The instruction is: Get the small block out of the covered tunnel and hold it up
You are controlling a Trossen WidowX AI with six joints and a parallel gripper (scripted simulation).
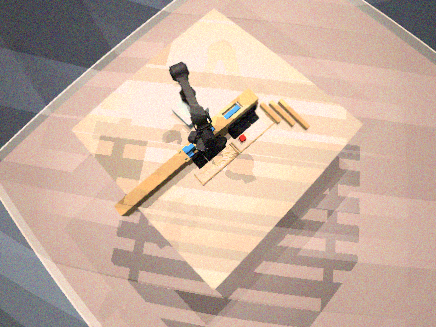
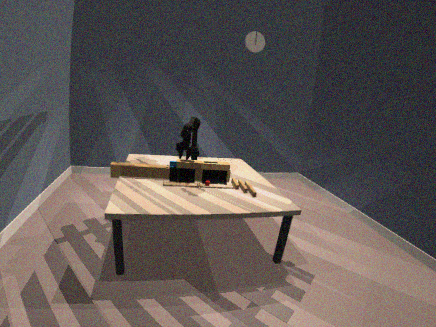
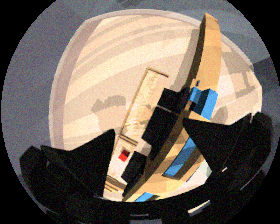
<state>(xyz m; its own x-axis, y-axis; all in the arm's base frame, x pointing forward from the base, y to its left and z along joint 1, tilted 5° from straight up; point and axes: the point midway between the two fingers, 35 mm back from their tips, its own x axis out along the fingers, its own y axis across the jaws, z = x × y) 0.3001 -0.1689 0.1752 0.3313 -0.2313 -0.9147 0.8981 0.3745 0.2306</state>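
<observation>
We find the tool (image 1: 210,155) (image 2: 188,157) (image 3: 149,127) opened wide and gripping nothing; whether it touches the wooden tunnel (image 1: 248,97) (image 2: 225,166) (image 3: 159,169) we cannot tell. We note the small red block (image 1: 242,138) (image 2: 207,183) (image 3: 123,156) outside, beside the tunnel's dark-panelled side. Only the exterior view shows us the round wall clock (image 2: 255,42).

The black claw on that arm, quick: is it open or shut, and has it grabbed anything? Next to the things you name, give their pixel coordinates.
The tool (image 1: 197,163) (image 2: 187,158) (image 3: 149,127): open wide, holding nothing; the small red block (image 1: 242,138) (image 2: 207,183) (image 3: 123,156) is outside its grip.
</observation>
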